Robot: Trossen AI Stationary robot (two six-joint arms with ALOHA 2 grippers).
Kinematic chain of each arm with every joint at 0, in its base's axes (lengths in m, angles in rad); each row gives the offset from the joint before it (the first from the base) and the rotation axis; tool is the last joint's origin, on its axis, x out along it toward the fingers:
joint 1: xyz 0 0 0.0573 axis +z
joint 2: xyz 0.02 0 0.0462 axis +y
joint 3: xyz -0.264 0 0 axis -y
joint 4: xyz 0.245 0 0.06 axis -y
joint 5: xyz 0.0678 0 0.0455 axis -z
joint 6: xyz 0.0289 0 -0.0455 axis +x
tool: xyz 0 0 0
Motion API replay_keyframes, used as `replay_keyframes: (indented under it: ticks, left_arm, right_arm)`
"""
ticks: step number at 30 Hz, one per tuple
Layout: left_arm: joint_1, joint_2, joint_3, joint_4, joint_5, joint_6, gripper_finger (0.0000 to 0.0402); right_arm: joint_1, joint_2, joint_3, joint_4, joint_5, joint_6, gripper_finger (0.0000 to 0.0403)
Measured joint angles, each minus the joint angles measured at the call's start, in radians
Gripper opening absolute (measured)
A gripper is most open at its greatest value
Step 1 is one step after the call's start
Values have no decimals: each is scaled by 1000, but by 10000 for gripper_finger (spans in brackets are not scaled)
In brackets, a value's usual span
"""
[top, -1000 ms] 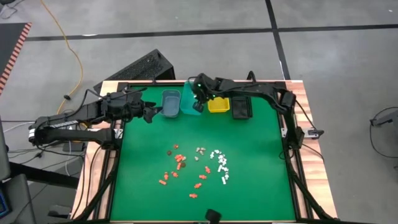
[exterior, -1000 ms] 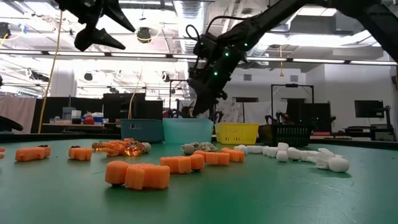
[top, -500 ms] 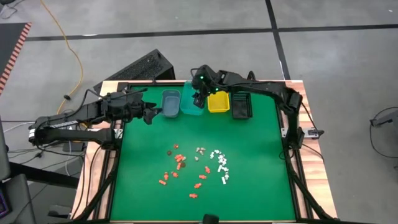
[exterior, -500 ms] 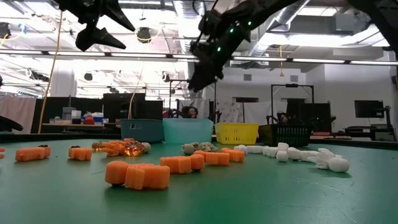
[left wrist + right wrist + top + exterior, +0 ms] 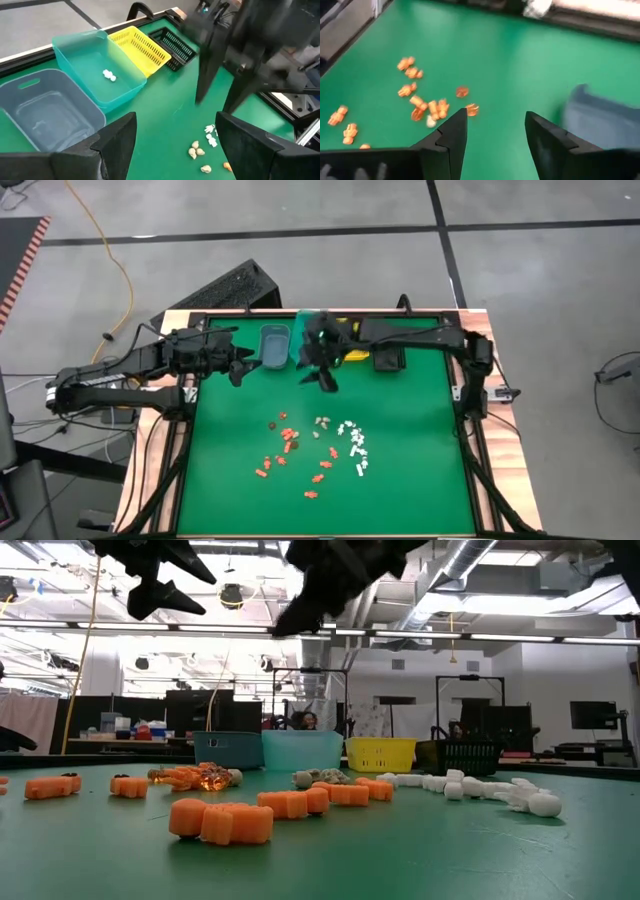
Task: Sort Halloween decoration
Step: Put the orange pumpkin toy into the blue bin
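Right gripper [image 5: 322, 372], jaws apart and empty, sits between teal bin [image 5: 95, 65] and the Halloween decoration [image 5: 318, 450] scattered mid-table beyond it; suggest descending squarely over one isolated piece; left gripper [image 5: 238, 364] waits beside the bins, jaws apart.

A grey concrete floor [image 5: 520, 290] crossed by dark seams surrounds the table, a yellow cable [image 5: 105, 250] trailing across it — beyond, bright ceiling lights [image 5: 480, 605] hang above distant workbenches.

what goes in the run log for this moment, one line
right hand: open, empty, above mat near teal bin | left hand: open, waiting by blue bin | teal bin: one white piece | decorations: mid-mat
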Motion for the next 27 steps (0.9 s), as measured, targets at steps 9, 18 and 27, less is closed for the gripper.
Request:
replay_keyframes:
  ticks: [9,18,27]
  left_arm:
    - [0,-1,0,10,57,40,261]
    - [0,-2,0,4,69,53,261]
    - [0,-2,0,2,66,90,261]
  right_arm:
    - [49,35,-4,-140,-13,8,177]
    - [108,163,-4,198,-74,-69,171]
    - [96,279,-3,292,-104,-84,170]
